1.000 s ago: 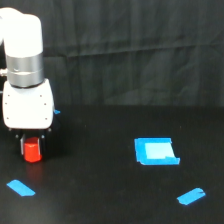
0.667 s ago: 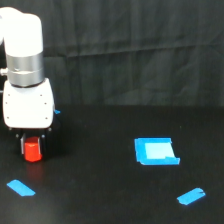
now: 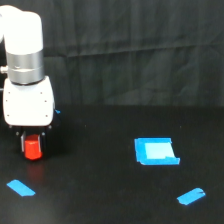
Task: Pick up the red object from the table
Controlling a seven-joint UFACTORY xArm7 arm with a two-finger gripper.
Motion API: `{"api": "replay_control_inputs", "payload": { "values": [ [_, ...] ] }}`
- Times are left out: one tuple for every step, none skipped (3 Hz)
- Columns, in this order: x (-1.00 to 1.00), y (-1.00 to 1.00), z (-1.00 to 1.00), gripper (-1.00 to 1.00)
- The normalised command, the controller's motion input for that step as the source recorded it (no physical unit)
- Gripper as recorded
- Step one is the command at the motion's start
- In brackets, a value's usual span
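The red object (image 3: 33, 148) sits directly under the white arm, between the 2 dark fingers of the gripper (image 3: 33, 145), its lower end at or just above the table (image 3: 100, 190); whether it touches the surface cannot be told. The fingers stand close on either side of it, 1 on each flank, and the jaws look closed in to about the object's own width. Whether they actually press on it cannot be told from this view, since the dark fingers merge with the dark table.

Above the gripper rises the arm's white housing (image 3: 27, 102), with a grey metal band (image 3: 24, 67) over it.

Below the gripper, slightly toward the exterior view's left, a blue tape strip (image 3: 21, 188) lies flat on the table. Well away from the gripper toward the exterior view's right lies a blue square patch (image 3: 156, 151), and beyond that, lower and farther right, a 2nd blue tape strip (image 3: 191, 196). A black cloth backdrop (image 3: 140, 50) hangs behind the table.
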Motion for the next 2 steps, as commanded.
{"api": "replay_control_inputs", "payload": {
  "values": [
    [0.09,0.09,0.62,-1.0],
    [-0.01,0.23,0.38,-1.0]
  ]
}}
